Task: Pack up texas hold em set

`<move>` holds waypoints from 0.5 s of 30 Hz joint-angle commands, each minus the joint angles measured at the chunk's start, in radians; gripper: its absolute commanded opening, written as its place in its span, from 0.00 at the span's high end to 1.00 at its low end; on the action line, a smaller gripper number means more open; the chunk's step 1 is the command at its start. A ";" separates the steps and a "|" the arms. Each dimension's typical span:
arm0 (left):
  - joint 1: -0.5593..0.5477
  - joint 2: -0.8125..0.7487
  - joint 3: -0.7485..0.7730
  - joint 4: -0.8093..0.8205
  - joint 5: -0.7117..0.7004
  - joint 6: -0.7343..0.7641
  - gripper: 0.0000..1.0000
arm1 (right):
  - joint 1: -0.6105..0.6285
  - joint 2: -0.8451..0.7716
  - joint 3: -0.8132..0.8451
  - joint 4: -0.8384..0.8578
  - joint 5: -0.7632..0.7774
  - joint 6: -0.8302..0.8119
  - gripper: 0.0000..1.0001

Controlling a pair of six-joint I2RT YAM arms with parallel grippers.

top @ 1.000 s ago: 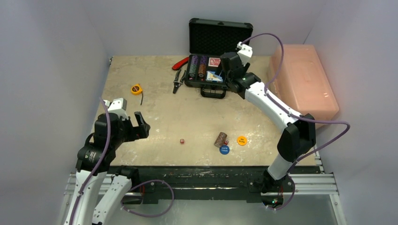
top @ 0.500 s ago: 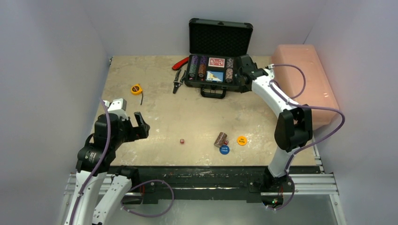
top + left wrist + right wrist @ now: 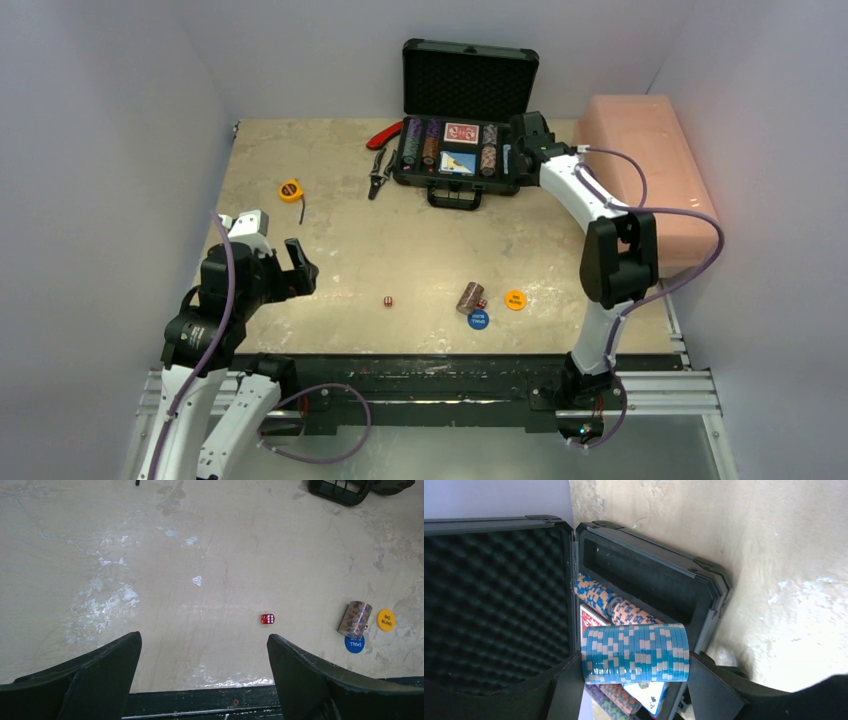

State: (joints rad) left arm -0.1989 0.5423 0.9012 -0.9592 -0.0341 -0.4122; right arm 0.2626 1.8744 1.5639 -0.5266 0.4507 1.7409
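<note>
Swinging across to the right end of the briefcase (image 3: 704, 575), the right end effector (image 3: 636, 682) pinches a blue chip stack (image 3: 634, 653) near the empty outer slot, so seating it looks next. The left end effector (image 3: 202, 640) hangs spread, unmoved, above the counter (image 3: 200, 540) near a loose die (image 3: 267, 619).

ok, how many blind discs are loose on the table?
2. Blue disc near the front edge, right beside the toppled chip stack; orange disc just right of that stack. Any inside the briefcase would be hidden.
</note>
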 commanded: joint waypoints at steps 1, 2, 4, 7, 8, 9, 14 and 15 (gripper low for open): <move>-0.004 0.006 -0.005 0.030 -0.011 -0.017 0.03 | -0.011 0.031 0.097 0.092 0.015 0.060 1.00; -0.004 0.008 -0.005 0.030 -0.011 -0.016 0.03 | -0.012 0.042 0.109 0.093 0.016 0.059 1.00; -0.004 0.010 -0.004 0.030 -0.013 -0.015 0.03 | -0.017 0.066 0.137 0.086 0.011 0.060 1.00; -0.004 0.013 -0.005 0.030 -0.013 -0.014 0.03 | -0.021 0.098 0.165 0.068 0.001 0.064 1.00; -0.004 0.013 -0.005 0.030 -0.013 -0.014 0.03 | -0.022 0.106 0.171 0.067 0.000 0.065 1.00; -0.004 0.014 -0.005 0.031 -0.012 -0.015 0.03 | -0.024 0.111 0.173 0.065 0.002 0.063 1.00; -0.003 0.018 -0.006 0.032 -0.013 -0.014 0.03 | -0.028 0.140 0.195 0.035 0.019 0.054 1.00; -0.003 0.019 -0.006 0.032 -0.013 -0.014 0.03 | -0.031 0.143 0.196 0.034 0.016 0.055 1.00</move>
State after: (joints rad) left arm -0.1989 0.5526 0.9012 -0.9592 -0.0345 -0.4122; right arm 0.2409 2.0327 1.6928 -0.5106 0.4347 1.7657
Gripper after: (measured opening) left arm 0.971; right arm 0.710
